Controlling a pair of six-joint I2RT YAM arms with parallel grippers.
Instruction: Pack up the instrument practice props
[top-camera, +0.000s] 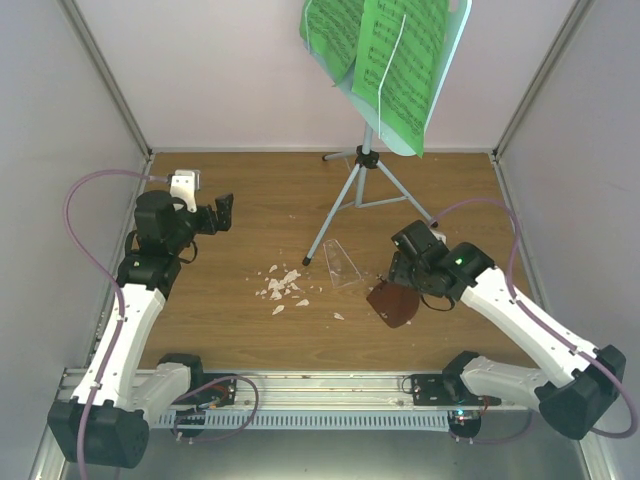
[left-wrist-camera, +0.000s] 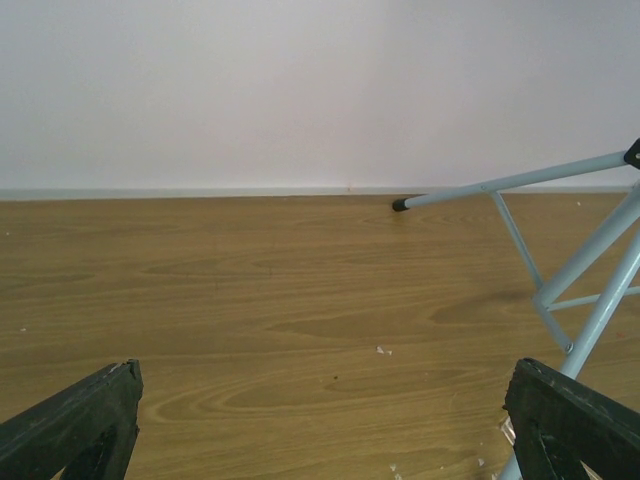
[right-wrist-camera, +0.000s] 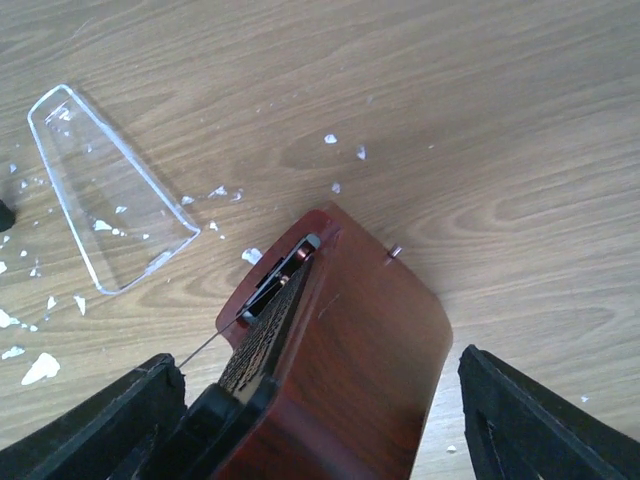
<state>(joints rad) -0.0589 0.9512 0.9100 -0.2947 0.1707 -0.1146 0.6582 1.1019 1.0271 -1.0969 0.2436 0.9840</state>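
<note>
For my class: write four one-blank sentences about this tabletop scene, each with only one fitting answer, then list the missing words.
1. The pages on the music stand are ___ in colour.
2. The stand rests on ___ splayed legs.
3. The reddish-brown metronome body sits between the fingers of the ___ pincer.
4. The clear cover lies near scattered ___ crumbs.
Missing words: green; three; right; white.

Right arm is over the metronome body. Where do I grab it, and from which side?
Take the reddish-brown metronome body near its narrow top, coming down from above where the right gripper straddles it with open jaws. It widens toward the far end, so a grip there would likely slip. Keep fingers off the pendulum rod on its open face.
</note>
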